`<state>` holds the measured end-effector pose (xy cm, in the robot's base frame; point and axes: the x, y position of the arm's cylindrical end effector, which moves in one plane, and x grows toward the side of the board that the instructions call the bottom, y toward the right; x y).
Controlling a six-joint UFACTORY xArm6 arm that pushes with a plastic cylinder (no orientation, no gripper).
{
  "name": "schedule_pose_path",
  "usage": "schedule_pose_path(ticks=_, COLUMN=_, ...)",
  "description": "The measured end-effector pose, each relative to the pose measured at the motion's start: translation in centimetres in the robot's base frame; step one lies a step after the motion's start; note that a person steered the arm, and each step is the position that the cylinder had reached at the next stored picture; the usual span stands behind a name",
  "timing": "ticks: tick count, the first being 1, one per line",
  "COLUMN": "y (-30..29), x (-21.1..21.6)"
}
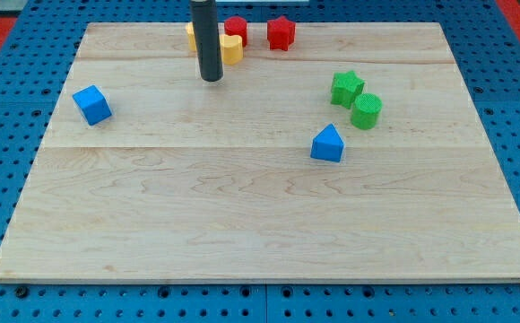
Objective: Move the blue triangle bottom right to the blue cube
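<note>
Wooden board [260, 224]: pale planks lying on a blue pegboard surface [0, 161]; taken as the landmark for every place below.
Blue triangle [328, 144]: right of the board's middle, resting flat, nothing touching it.
Blue cube [91, 104]: near the board's left edge, well apart from the blue triangle.
Tip [211, 79]: lower end of the dark rod, on the board's upper part left of centre, far from both blue blocks.
Jaws: none, only the bare rod, so it grasps nothing.
Green blocks: green star [346, 88] and green cylinder [366, 110], just beside each other toward the board's upper right.
Top edge: yellow blocks [229, 48] partly behind the rod, then a red cylinder [236, 28] and a red star [281, 32].
</note>
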<state>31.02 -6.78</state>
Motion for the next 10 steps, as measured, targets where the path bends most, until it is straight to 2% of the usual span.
schedule_pose_path(ticks=1, y=1.0, x=0.0)
schedule_pose_path(ticks=2, y=6.1, x=0.5)
schedule_pose_path(ticks=4, y=13.6, x=7.1)
schedule_pose_path(ticks=5, y=14.1, x=10.0)
schedule_pose_path(ticks=8, y=21.2, x=14.6)
schedule_pose_path(ticks=10, y=8.1, x=15.6)
